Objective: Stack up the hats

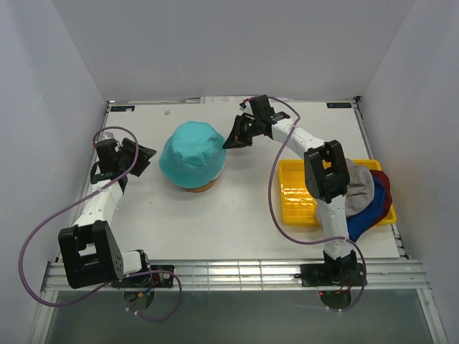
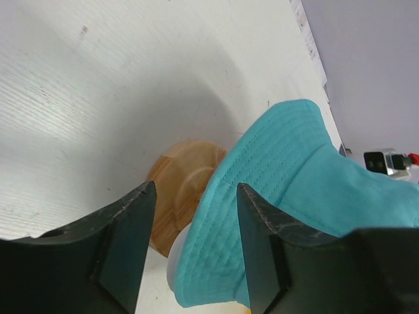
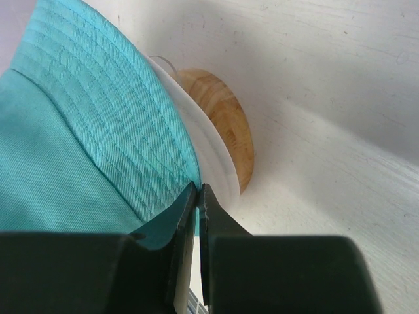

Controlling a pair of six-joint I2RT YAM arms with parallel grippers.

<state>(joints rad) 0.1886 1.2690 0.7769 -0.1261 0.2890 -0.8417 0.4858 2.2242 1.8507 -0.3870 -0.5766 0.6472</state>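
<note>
Hats number five: one teal hat [image 1: 192, 152] is sitting over one white hat on the single wooden stand [image 1: 197, 188] mid-table, while one grey hat [image 1: 362, 188], one blue hat [image 1: 362, 222] and one red hat [image 1: 387, 190] are lying heaped on the single yellow tray [image 1: 294, 193] at right. The left gripper [image 1: 147, 156] is hanging spread just left of the teal brim, and the right gripper [image 1: 231, 140] is pressing its fingers together at the brim's far-right edge.

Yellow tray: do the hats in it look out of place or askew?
Yes. The grey hat, blue hat and red hat lie in a loose heap spilling over the right end of the yellow tray, not neatly nested. The teal hat sits askew over a white hat on its wooden stand.
</note>
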